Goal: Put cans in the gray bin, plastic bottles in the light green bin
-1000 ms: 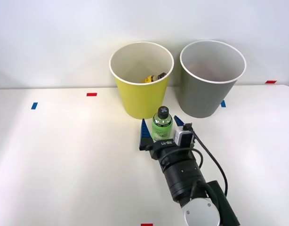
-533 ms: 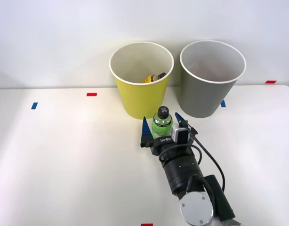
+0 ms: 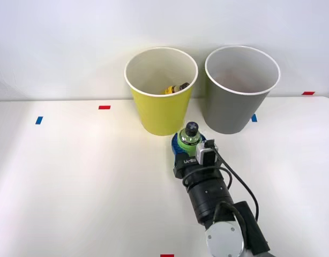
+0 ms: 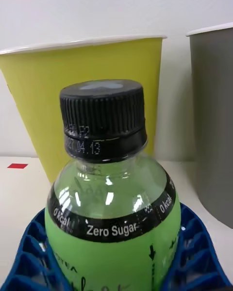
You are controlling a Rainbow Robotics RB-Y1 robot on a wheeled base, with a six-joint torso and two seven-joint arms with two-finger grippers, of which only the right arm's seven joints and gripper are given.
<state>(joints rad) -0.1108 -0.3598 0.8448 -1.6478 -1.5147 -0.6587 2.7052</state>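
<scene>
Green bottle [image 3: 189,138] upright on the white table [image 3: 73,176], just in front of the gap between the 2 bins, at about 5 o'clock from the light green bin [image 3: 161,91] and 8 o'clock from the gray bin [image 3: 240,90]. Black cap up; wrist view shows the label band "Zero Sugar" on the green bottle [image 4: 114,213].

Right gripper [image 3: 189,145] is clamped on the green bottle: blue ribbed fingers [image 4: 34,252] press both sides of the body below the shoulder.

Change from 0.5 s ago: fingers then stood apart, 1 on each side of the bottle with a gap; now they are closed in against it. Bottle sits slightly farther right. Arm reaches in from 6 o'clock.

Light green bin: 1 yellow bottle [image 3: 175,89] lying inside against the near-right wall. Gray bin: inside pale, contents cannot be made out.
</scene>
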